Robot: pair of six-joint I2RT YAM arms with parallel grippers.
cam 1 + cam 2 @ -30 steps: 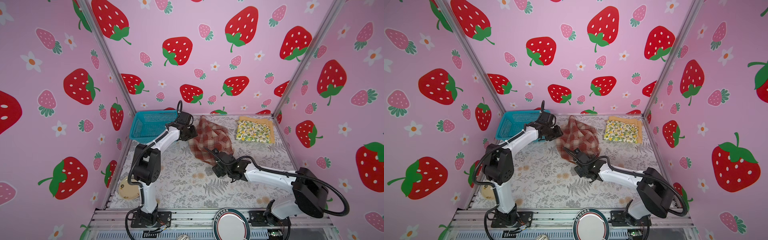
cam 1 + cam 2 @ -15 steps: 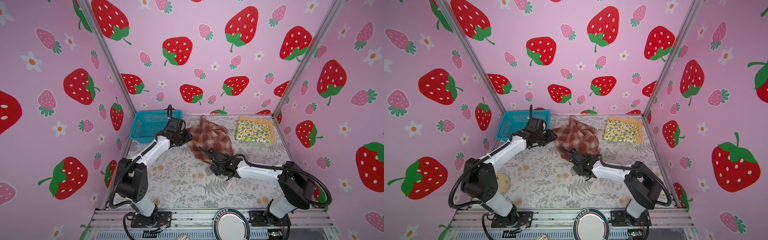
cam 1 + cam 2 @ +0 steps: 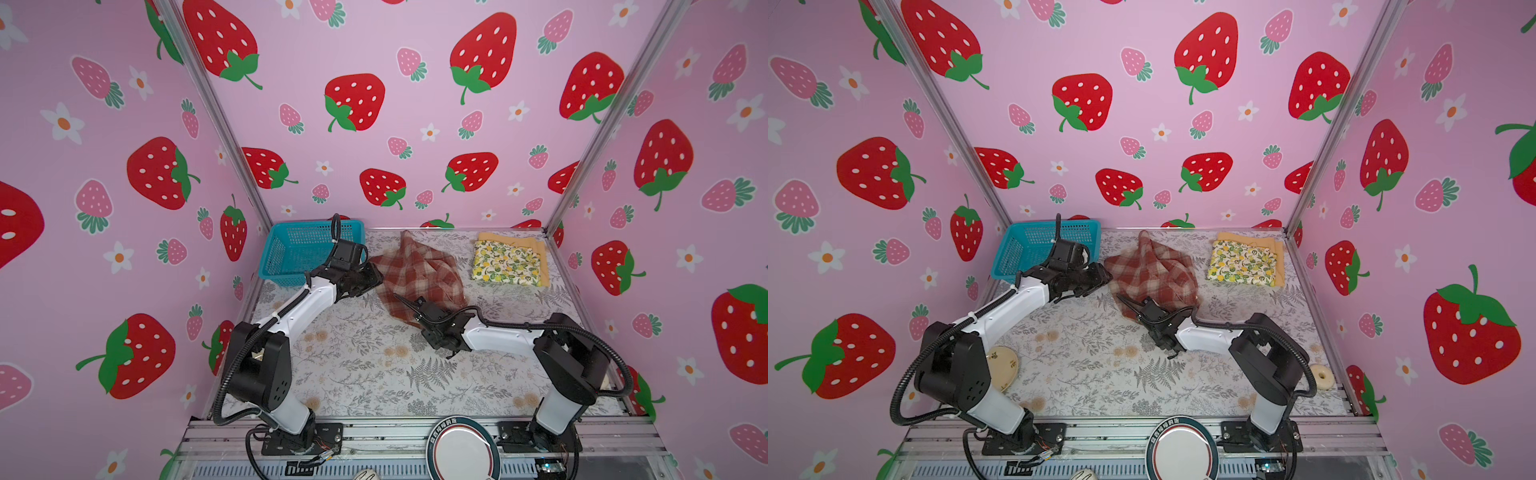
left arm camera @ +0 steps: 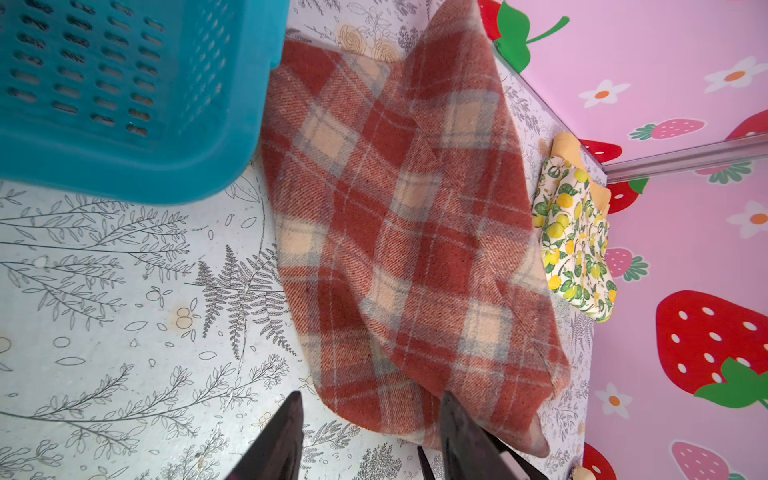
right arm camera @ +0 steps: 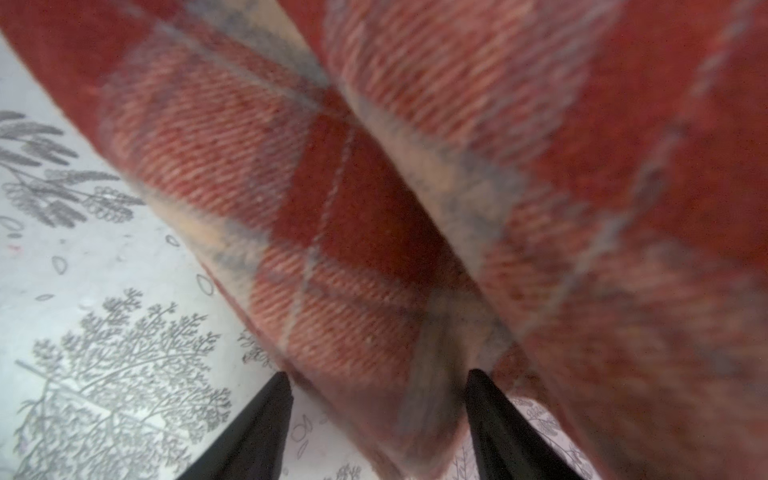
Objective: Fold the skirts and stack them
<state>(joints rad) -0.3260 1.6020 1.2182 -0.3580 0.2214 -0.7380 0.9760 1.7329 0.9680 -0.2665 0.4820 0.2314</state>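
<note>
The red-brown plaid skirt point(image 3: 419, 270) point(image 3: 1154, 270) lies rumpled at the middle back of the table. In the left wrist view, my left gripper point(image 4: 371, 399) stands open at the edge of the plaid skirt point(image 4: 395, 208) nearest the basket, one finger over the cloth and one over bare table. In the right wrist view, my right gripper point(image 5: 378, 374) is open, with a near fold of the plaid skirt point(image 5: 374, 187) between its fingers. In both top views the folded lemon skirt point(image 3: 505, 264) point(image 3: 1241, 264) rests on the mustard-yellow skirt point(image 3: 511, 240) point(image 3: 1250, 239) at the back right.
A teal mesh basket point(image 3: 299, 249) point(image 3: 1034, 249) stands at the back left, close to the left wrist. A cream plate point(image 3: 1003, 368) lies by the left arm's base and a ring-shaped thing point(image 3: 1320, 376) by the right arm's. Pink walls close three sides.
The left gripper has risen a little and shifted sideways near the plaid skirt's edge. The right gripper has pushed onto the skirt's near fold and its jaws have narrowed.
</note>
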